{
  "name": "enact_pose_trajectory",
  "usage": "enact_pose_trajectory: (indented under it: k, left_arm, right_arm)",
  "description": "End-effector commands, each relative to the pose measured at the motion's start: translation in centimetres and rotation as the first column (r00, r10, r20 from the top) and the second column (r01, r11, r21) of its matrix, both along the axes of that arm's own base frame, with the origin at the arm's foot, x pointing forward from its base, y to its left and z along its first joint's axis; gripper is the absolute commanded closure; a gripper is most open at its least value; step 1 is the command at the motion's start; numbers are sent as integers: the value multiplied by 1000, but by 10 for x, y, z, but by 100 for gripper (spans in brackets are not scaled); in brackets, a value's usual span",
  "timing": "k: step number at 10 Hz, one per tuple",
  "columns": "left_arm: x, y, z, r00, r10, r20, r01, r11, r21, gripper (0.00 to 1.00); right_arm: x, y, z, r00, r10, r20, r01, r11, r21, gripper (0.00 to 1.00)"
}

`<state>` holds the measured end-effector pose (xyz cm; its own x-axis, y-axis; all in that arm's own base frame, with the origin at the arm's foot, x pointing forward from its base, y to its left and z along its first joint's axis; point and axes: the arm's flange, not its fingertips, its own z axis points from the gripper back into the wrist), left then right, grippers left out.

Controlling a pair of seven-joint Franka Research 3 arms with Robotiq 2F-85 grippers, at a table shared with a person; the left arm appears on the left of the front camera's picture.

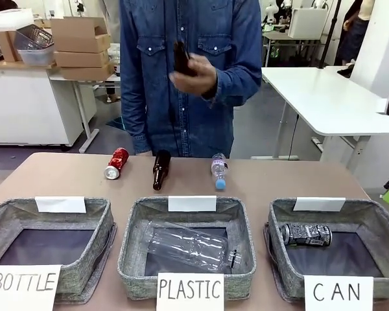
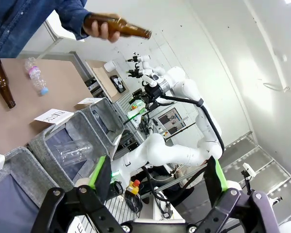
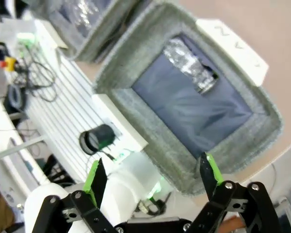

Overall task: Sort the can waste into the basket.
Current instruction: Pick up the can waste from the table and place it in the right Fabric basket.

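A red can (image 1: 116, 162) lies on its side at the far left of the table. Inside the CAN basket (image 1: 376, 227) at the right lies a black can with white print (image 1: 305, 234). In the right wrist view my right gripper (image 3: 153, 175) hangs open and empty above that basket (image 3: 145, 131), with the black can (image 3: 190, 65) on its dark bottom. My left gripper (image 2: 157, 174) is open too, holding nothing, raised off to the side of the baskets.
The person across the table holds a brown bottle (image 1: 181, 58) at chest height. Another brown bottle (image 1: 160, 170) and a small plastic bottle (image 1: 218, 171) lie beside the red can. The PLASTIC basket (image 1: 131, 249) holds a clear bottle (image 1: 188, 246). The BOTTLE basket (image 1: 104, 214) stands at the left.
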<state>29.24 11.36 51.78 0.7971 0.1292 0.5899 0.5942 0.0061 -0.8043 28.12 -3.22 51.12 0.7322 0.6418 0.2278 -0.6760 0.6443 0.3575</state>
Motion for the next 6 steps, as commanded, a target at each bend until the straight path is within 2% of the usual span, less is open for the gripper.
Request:
enact_pose_trajectory:
  k: [1,2,3,4,5,6]
  left_arm:
    - [-1,0,2,1000,-10,20,10,1000,1,0]
    - [-1,0,2,1000,-10,20,10,1000,1,0]
    - [-1,0,2,1000,-10,20,10,1000,1,0]
    - [-1,0,2,1000,-10,20,10,1000,1,0]
    - [-1,0,2,1000,-10,20,10,1000,1,0]
    - [-1,0,2,1000,-10,20,10,1000,1,0]
  right_arm:
    - [10,-12,17,995,-32,-93,66,922,382,0]
    - [19,-21,30,972,-94,-215,211,752,625,0]
    - [30,-34,39,922,-74,-379,357,540,762,0]
    - [42,-50,44,888,-28,-459,433,390,813,0]
    - [50,-63,46,879,38,-474,449,264,854,0]
    - [53,-70,45,882,86,-463,439,207,874,0]
